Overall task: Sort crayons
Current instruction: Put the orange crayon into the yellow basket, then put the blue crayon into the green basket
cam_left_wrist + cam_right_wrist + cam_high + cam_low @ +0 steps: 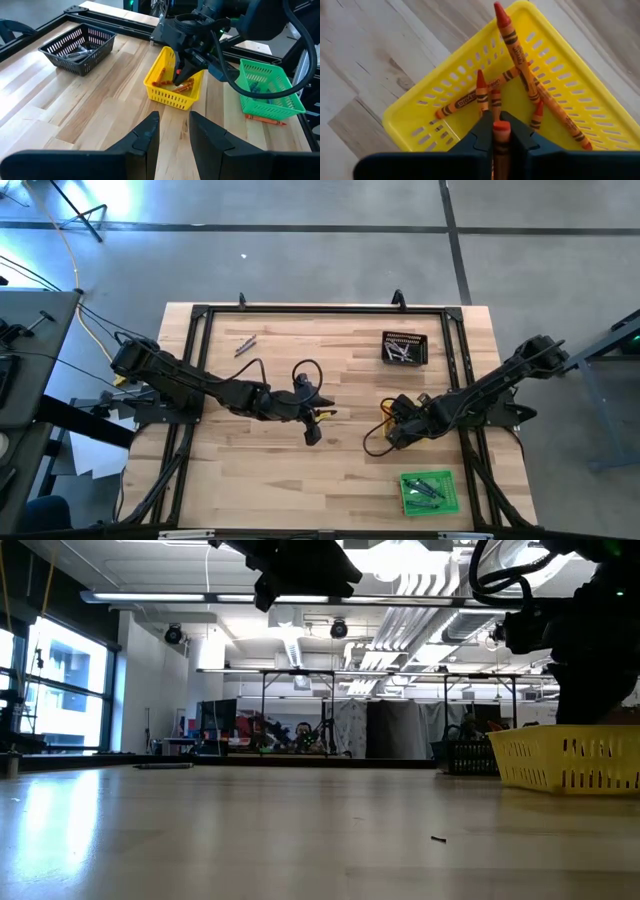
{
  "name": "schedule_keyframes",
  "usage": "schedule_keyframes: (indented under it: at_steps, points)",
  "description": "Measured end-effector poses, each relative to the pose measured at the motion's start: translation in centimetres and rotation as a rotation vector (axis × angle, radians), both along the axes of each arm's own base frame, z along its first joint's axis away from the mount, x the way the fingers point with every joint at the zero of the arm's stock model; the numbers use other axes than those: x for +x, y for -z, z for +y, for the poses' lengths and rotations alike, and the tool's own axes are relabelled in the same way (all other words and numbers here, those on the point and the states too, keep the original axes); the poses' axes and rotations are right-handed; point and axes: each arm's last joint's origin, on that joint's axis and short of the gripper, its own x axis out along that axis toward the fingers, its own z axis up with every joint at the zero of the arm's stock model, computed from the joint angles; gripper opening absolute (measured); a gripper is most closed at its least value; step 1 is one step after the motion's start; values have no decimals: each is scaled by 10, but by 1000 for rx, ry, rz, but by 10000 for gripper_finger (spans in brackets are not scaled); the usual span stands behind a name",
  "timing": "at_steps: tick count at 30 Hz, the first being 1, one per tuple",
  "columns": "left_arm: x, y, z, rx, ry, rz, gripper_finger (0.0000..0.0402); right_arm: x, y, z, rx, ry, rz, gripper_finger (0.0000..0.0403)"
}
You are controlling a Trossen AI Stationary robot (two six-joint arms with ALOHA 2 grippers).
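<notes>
My right gripper [501, 137] reaches down into the yellow tray [560, 85], shut on an orange-red crayon [501, 129]. Several more orange-red crayons [492, 97] lie on the tray's floor, and one [512, 45] leans on its wall with the tip over the rim. In the left wrist view my right gripper [181, 75] stands over the same tray [170, 95]. My left gripper [173, 132] hovers open and empty above the table's middle [312, 432]. Two grey crayons [245, 345] lie on the table at the far left. My right gripper pinches the orange-red crayon between its two fingers, and the crayon's end [501, 125] shows between the fingertips. The fingers come steeply from above into the yellow tray. The gripper hides whether the crayon's other end touches the tray.
A black tray [404, 348] with grey crayons stands at the far right, and a green tray [430, 492] with dark crayons at the near right. One orange crayon [265, 120] lies on the table beside the green tray [270, 87]. A black frame [195, 380] edges the table.
</notes>
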Motion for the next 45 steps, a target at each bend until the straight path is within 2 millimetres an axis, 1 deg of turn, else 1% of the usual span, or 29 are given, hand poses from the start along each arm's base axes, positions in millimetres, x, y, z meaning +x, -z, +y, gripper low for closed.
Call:
schedule_keyframes:
  at_steps: [10, 16, 19, 23, 27, 31, 33, 36, 39, 45]
  points:
    - [-1, 1, 0, 1, -1, 11, 91, 1, 0, 0, -3, -18, -3, 68]
    - [-4, 6, 1, -3, -12, 70, 91, 1, 0, 0, -6, -27, -1, 76]
    - [-8, 13, 2, 1, -25, 156, 91, 0, -3, 0, 0, -27, -13, 76]
    - [-23, 30, 13, -6, -102, 381, 91, -2, -13, -1, 10, -43, -71, 76]
    - [-42, 44, 33, -35, -253, 622, 91, -4, -28, -4, 1, -81, -177, 76]
    - [-58, 50, 57, -20, -360, 811, 91, -7, -45, -8, -30, -111, -291, 76]
    - [-63, 51, 72, -26, -413, 874, 91, -9, -53, -10, -49, -116, -346, 76]
    - [-69, 51, 97, -50, -498, 936, 91, -13, -63, -13, -59, -118, -406, 76]
    - [-73, 52, 121, -96, -535, 969, 91, -17, -69, -15, -62, -111, -447, 76]
    - [-84, 52, 167, -154, -560, 1015, 91, -19, -72, -16, -54, -111, -461, 76]
